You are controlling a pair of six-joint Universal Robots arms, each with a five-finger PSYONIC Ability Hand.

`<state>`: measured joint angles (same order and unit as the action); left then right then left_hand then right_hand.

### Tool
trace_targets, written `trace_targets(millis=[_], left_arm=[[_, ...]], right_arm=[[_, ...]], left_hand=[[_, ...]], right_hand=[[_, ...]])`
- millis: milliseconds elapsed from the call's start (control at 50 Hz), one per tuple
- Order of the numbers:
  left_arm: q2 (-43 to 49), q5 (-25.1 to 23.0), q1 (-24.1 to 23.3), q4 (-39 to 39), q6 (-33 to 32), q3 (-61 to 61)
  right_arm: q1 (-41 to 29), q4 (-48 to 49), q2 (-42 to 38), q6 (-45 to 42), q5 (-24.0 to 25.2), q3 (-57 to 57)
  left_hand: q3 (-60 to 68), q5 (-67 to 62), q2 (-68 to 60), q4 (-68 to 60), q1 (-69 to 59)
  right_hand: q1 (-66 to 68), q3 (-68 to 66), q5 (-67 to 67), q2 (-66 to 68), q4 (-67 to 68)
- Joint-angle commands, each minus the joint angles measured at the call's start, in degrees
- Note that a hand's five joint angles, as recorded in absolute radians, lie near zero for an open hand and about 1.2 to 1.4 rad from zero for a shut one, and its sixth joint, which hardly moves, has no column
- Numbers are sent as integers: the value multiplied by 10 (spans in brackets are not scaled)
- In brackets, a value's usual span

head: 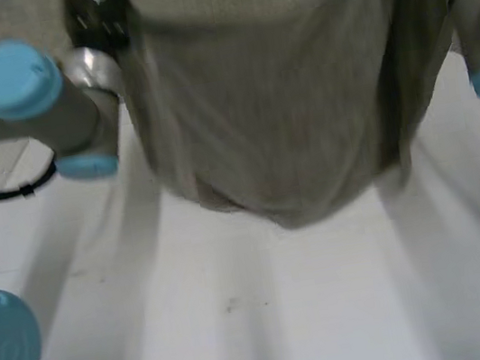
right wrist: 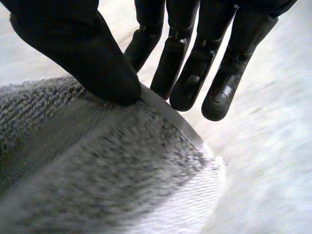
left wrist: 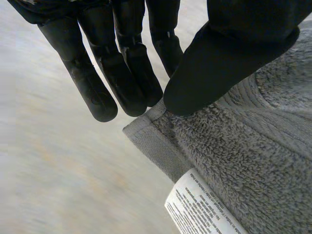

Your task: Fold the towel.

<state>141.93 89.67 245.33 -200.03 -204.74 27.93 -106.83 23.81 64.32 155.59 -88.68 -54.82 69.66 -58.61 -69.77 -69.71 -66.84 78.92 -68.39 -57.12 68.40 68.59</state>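
At the left, beside the left arm (head: 19, 82) with its light-blue cap: the left hand (left wrist: 234, 63), closed in a pinch on one corner of the towel (left wrist: 253, 161). Presses the thumb on the hem and backs it with straight fingers (left wrist: 126, 73) from the other side, probably so that the cloth's weight cannot pull it out. Just beside that corner, a white care label (left wrist: 200, 209) on the hem.

In the middle, from the head camera: the towel hanging in the air between both arms, wide at the top and sagging to a rounded low point over the white table (head: 272, 321). Cannot tell whether touching the table or not. Probably held up like this to let the cloth fall flat and straight before laying it down for the fold.

At the right, by the right arm (head: 477, 5): the right hand (right wrist: 83, 58), pinched on the towel in the same way, thumb on top near the hem, straight fingers (right wrist: 187, 73) behind. Cannot tell if exactly a corner or only the edge. For the next move, likely a need for equal height of both hands, otherwise a crooked fold.
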Motion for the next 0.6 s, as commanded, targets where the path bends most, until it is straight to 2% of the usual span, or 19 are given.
trace_targets(millis=[20,140,160,180,200,220,260,280,420,460,600], left_arm=[[-81,82,16,12,86,-30],[-153,81,37,73,95,123],[-154,81,38,73,95,123],[-170,76,40,77,95,178],[-187,72,43,77,94,239],[-187,72,43,77,94,240],[-215,52,47,66,93,359],[-215,52,47,66,93,360],[-253,-4,73,-12,88,610],[-256,-11,74,-28,86,649],[-267,-26,79,-70,58,752]], right_arm=[[-1,72,37,5,-34,11],[2,47,66,3,0,-64],[5,28,74,3,25,-92],[6,4,77,1,52,-119],[6,4,77,1,53,-119],[7,-26,77,-2,73,-142],[7,-57,74,-1,89,-168],[7,-82,70,-3,100,-195],[37,-117,8,-37,108,-299],[50,-119,-27,-54,108,-333],[67,-120,-48,-51,105,-361]], left_hand=[[103,-114,-102,-103,-132],[103,-114,-102,-103,-132],[103,-114,-102,-103,-132],[103,-114,-102,-103,-132],[103,-114,-102,-103,-132],[103,-114,-102,-103,-132],[103,-114,-102,-103,-132],[103,-114,-102,-103,-132],[103,-114,-102,-103,-132],[103,-114,-102,-103,-132],[103,-114,-102,-103,-132]], right_hand=[[11,-116,-129,116,114],[11,-116,-129,116,114],[11,-116,-129,116,114],[11,-116,-129,116,114],[11,-116,-129,116,114],[11,-116,-129,116,114],[11,-116,-129,116,114],[11,-116,-129,116,114],[11,-116,-129,116,114],[11,-116,-129,116,114],[11,-116,-129,116,114]])
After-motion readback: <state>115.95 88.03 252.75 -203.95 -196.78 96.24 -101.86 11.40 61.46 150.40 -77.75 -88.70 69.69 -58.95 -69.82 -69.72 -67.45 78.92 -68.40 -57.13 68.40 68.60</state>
